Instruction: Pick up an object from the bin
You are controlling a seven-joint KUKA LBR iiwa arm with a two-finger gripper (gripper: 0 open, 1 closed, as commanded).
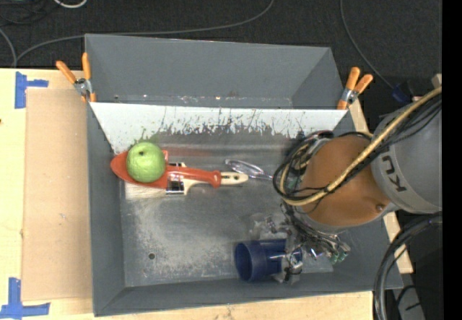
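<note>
- Highest over the bin, and so nearest the camera, the arm's orange-covered wrist (339,181) is seen at the right, wrapped in cables and tilted down into the front right corner.
- Below it the gripper (296,253) is set low near the floor of the bin (108,239), at the right end of a blue cup (258,261) that lies on its side close to the front wall.
- Whether the gripper is wide or narrow cannot be told: its end is lost among metal parts and the cup's rim, and no thing is clearly seen to be held.
- The blue cup is judged to be the thing in hand, since nothing else lies near the gripper.
- A green apple (146,162) is seen well apart at the back left, with a brush (195,180) with an orange-red handle just beside it, and a metal loop (245,167) past the handle's pale end.
- Several failures can be expected from here:
  - A round cup on its side may be rolled away towards the left if it is pushed rather than gripped.
  - If only the thin rim is caught, the cup may be tipped or dropped as it is raised.
  - The front wall and the right wall are close, so the wrist or its cables may be scraped on them in the lift.
</note>
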